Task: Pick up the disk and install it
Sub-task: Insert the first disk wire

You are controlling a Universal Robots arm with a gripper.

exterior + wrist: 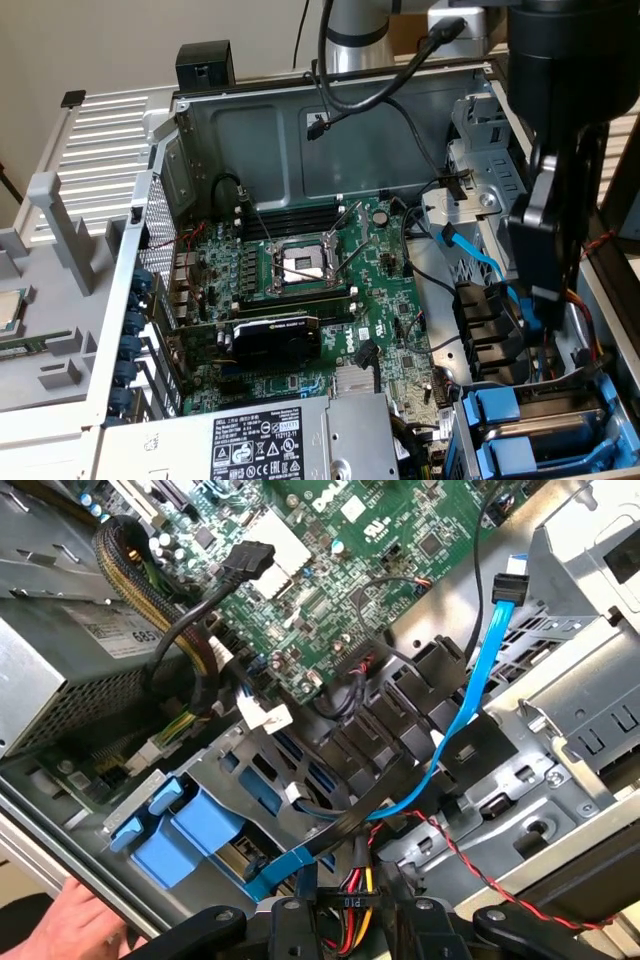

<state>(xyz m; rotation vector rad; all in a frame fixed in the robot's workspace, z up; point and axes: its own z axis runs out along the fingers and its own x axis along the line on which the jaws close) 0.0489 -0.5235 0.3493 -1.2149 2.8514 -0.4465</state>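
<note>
A grey slab framed by bright blue rails [555, 440], which I take for the disk, sits in the drive bay at the case's near corner on the exterior view's right. Its label is hidden. In the wrist view the bay's blue tabs [185, 830] stand beside the metal cage wall. My black gripper [545, 300] hangs inside the case just above and behind that bay, next to black cable clips and a light-blue data cable [470, 700]. The gripper's black linkage [490, 920] frames a bundle of red, yellow and black power wires [352, 905]. I cannot see anything held.
The open case holds a green motherboard [310, 270] with an empty processor socket, a graphics card, and a grey power supply [260, 445]. A person's hand [70, 920] rests at the case edge near the bay. Loose black cables cross the cage area.
</note>
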